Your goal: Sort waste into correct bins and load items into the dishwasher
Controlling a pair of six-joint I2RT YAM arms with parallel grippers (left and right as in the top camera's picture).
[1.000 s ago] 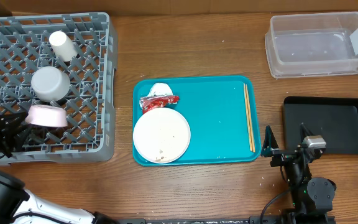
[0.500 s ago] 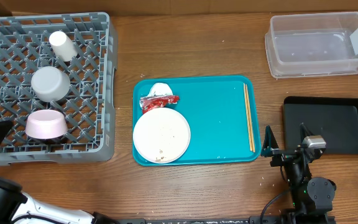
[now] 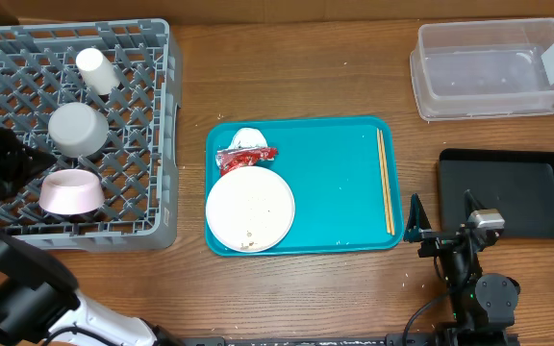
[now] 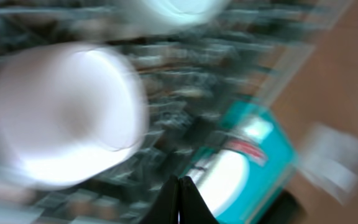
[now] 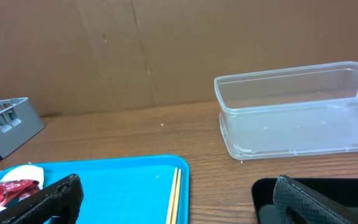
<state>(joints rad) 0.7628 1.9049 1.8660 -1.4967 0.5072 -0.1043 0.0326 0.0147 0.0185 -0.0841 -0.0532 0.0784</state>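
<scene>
The pinkish-white bowl (image 3: 70,192) is seen set in the grey dish rack (image 3: 166,125), just beside but clear of the left gripper (image 3: 25,160), whose fingers are pressed together on nothing, while the right gripper (image 3: 440,217) is spread wide and empty.

cup (image 3: 95,70) in rack (image 3: 166,125), plate (image 3: 250,210) on tray (image 3: 335,183)
</scene>
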